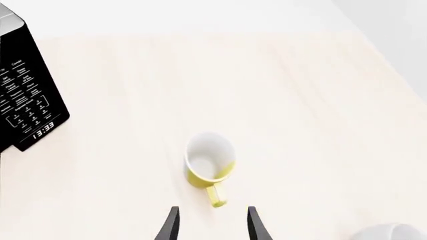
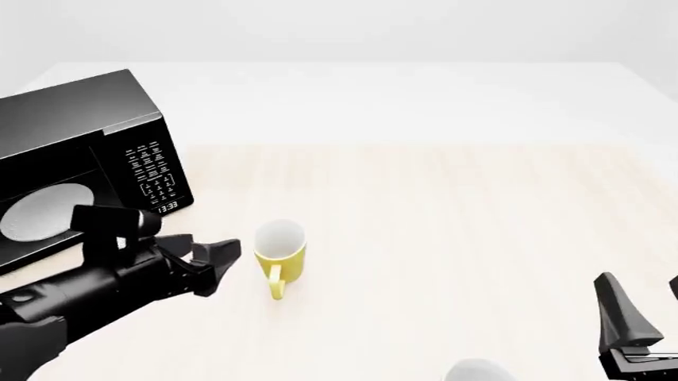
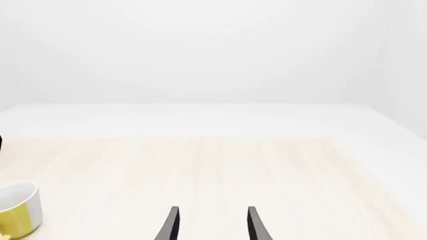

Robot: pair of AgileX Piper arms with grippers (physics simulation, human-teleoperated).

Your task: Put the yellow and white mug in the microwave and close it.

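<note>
While left gripper [image 2: 217,266] sat spread and empty just beside yellow and white mug [image 2: 279,252], mug stood upright near microwave [image 2: 85,167], handle facing arms, likely for easy pinch. Right gripper [image 3: 210,225] parted, empty, well apart from mug.
</note>
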